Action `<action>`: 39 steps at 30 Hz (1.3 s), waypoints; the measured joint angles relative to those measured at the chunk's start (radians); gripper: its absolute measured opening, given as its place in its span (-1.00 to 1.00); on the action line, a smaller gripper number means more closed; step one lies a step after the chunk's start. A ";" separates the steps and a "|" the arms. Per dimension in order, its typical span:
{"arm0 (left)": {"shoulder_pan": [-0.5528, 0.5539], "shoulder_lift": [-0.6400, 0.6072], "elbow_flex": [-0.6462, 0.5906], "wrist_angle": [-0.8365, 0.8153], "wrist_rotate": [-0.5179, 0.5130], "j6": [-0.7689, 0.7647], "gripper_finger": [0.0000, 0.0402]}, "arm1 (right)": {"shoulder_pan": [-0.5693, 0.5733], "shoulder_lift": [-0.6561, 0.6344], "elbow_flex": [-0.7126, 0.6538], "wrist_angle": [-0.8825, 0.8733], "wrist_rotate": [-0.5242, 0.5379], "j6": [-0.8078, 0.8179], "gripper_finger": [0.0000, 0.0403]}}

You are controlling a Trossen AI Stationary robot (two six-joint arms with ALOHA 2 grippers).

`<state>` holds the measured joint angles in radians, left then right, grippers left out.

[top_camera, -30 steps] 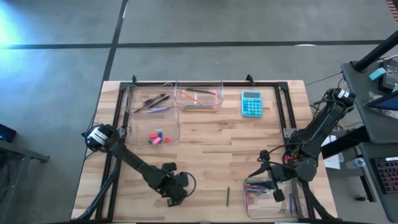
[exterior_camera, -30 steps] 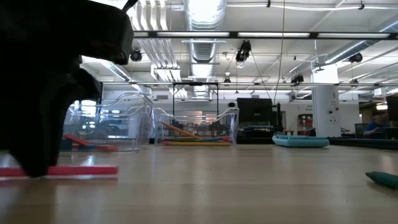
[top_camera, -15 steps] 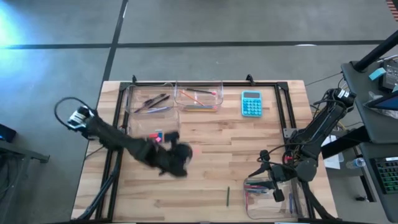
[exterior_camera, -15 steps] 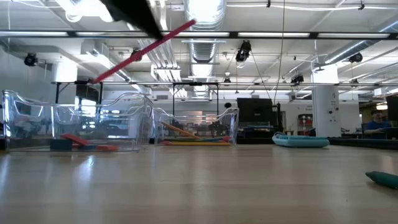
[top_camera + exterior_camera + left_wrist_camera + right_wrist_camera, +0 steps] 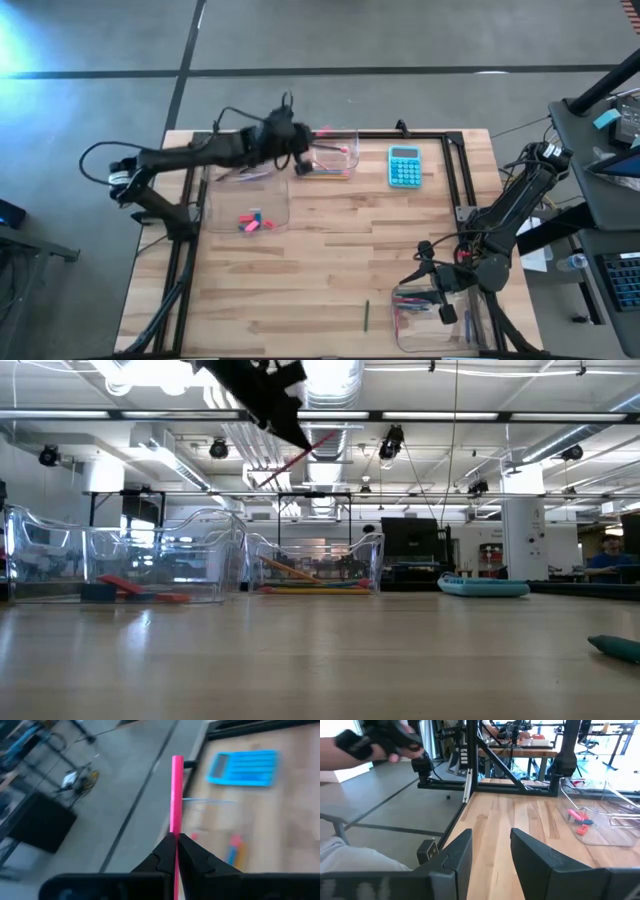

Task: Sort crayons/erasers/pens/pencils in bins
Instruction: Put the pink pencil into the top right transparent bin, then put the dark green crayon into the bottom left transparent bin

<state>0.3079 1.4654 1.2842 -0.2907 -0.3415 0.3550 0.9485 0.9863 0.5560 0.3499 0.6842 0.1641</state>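
left gripper (image 5: 300, 148): clamped on pink stick (image 5: 176, 795), raised over far bins (image 5: 320, 156)
erasers (image 5: 252, 221): in near-left bin (image 5: 280, 205)
green stick (image 5: 366, 316): loose on table (image 5: 340, 260), front edge
right gripper (image 5: 425, 282): parted, empty, by front-right bin (image 5: 478, 335)

My pale butcher-block wooden desk (image 5: 330, 290) stands on a smooth grey concrete floor (image 5: 330, 35) crossed by dark seam lines. A black metal frame (image 5: 460, 170) runs along the desk's far edge and both side edges. Beyond the right edge sits a dark grey side bench (image 5: 600, 150) cluttered with equipment. Looking level across the desk, I see a white ceiling with long fluorescent light strips (image 5: 420, 417), silver ventilation ducts (image 5: 330, 430) and a white round column (image 5: 520, 535).
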 joint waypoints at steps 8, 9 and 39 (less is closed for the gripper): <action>0.107 0.040 0.001 0.082 0.121 0.000 -0.83 | -0.004 0.002 -0.002 -0.034 0.000 -0.042 -0.39; 0.108 0.043 0.002 0.079 0.121 -0.001 -0.77 | -0.004 0.002 -0.002 -0.038 0.000 -0.041 -0.39; -0.821 0.695 0.140 0.626 -0.009 -0.272 -0.13 | -0.010 0.003 -0.002 -0.024 0.025 0.017 -0.39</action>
<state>-0.5132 2.1604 1.4239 0.3349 -0.3508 0.0832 0.9390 0.9894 0.5545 0.3263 0.7090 0.1807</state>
